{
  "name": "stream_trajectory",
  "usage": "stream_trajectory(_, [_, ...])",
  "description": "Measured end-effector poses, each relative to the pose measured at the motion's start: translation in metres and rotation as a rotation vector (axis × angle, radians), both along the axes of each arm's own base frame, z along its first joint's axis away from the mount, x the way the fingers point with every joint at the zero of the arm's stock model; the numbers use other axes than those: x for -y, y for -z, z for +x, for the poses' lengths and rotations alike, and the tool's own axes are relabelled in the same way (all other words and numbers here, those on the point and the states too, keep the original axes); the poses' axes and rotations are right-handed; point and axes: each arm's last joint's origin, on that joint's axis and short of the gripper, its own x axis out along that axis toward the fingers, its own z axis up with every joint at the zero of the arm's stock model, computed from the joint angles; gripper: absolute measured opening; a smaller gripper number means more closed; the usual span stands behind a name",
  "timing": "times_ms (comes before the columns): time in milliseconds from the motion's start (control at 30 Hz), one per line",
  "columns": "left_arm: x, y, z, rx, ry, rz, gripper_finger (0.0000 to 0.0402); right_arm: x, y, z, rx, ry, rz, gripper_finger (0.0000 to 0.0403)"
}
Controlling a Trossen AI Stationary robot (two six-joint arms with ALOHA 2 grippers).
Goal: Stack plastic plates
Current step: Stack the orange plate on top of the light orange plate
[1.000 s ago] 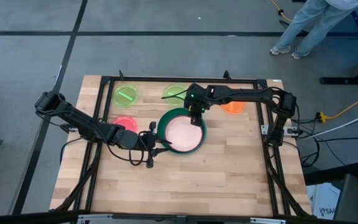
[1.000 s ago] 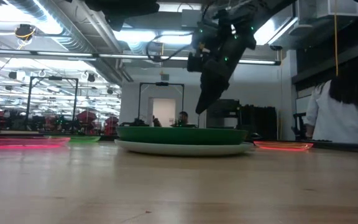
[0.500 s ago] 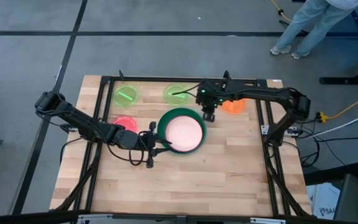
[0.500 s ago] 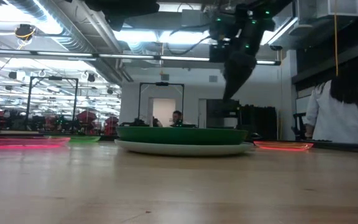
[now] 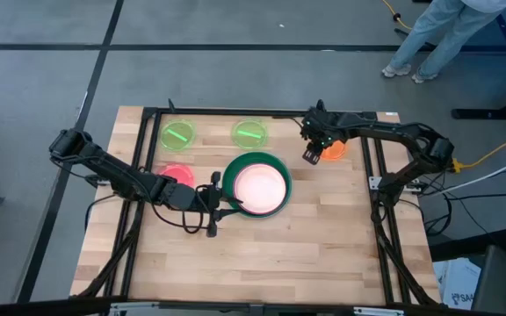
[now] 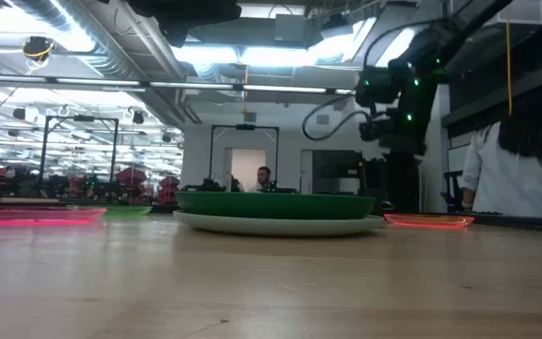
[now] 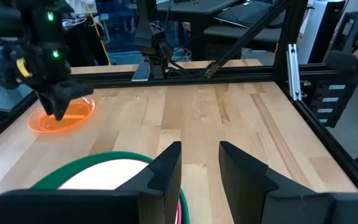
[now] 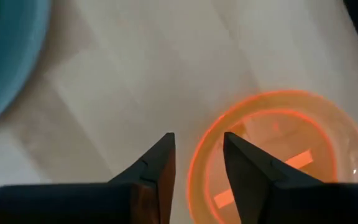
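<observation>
My right gripper [image 8: 196, 163] hovers over orange plate [image 8: 272, 155] rim, jaws slightly spread. Left gripper [image 7: 199, 163] raised beside stack [image 5: 256, 185], jaws spread.

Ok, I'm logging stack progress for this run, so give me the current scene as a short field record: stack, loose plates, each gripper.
stack: peach plate nested in dark green plate, light blue plate underneath
loose plates: two lime green plates, pink-red plate, orange plate
right gripper: open, above the orange plate's edge
left gripper: open, beside the stack's left rim
</observation>
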Motion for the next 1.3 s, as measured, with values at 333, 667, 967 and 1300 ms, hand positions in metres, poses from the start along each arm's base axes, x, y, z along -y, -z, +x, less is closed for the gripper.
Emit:
stream_trajectory(333, [-0.003,0.000,0.001,0.000,-0.011,0.000,0.0101,0.000,0.021,-0.004,0.026,0.060,-0.020,0.0187])
stream_trajectory(667, [-0.005,0.000,0.002,0.000,-0.020,-0.001,0.0101,0.002,0.051,-0.006,-0.083,0.084,-0.043,0.0188])
stream_trajectory(967, [-0.005,0.000,0.002,0.000,-0.020,-0.001,0.0101,0.003,0.055,-0.004,-0.095,0.056,-0.052,0.0119])
stream_trajectory(1300, [-0.005,0.000,0.002,0.000,-0.020,-0.001,0.0101,0.005,0.055,-0.003,-0.109,0.013,-0.080,0.0006])
